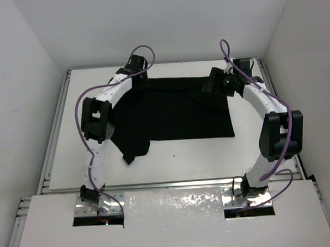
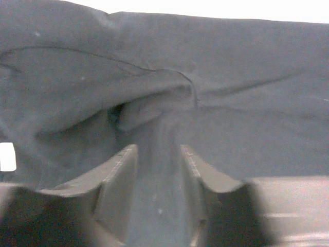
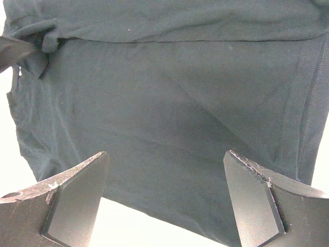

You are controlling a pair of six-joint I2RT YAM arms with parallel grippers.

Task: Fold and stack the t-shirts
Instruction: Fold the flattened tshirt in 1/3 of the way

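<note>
A plain black t-shirt [image 1: 175, 112] lies partly folded on the white table, with one sleeve trailing towards the front left. My left gripper [image 1: 139, 83] is at the shirt's far left edge. In the left wrist view its jaws [image 2: 157, 154] stand partly open over the shirt's cloth [image 2: 231, 77]. My right gripper [image 1: 213, 88] is over the shirt's far right part. In the right wrist view it [image 3: 167, 159] is wide open and empty just above the cloth [image 3: 154, 77], near a hem edge.
The white table [image 1: 178, 161] is boxed in by white walls at the back and on both sides. Metal rails [image 1: 52, 135] run along its left, right and near edges. Purple cables loop off both arms above the shirt.
</note>
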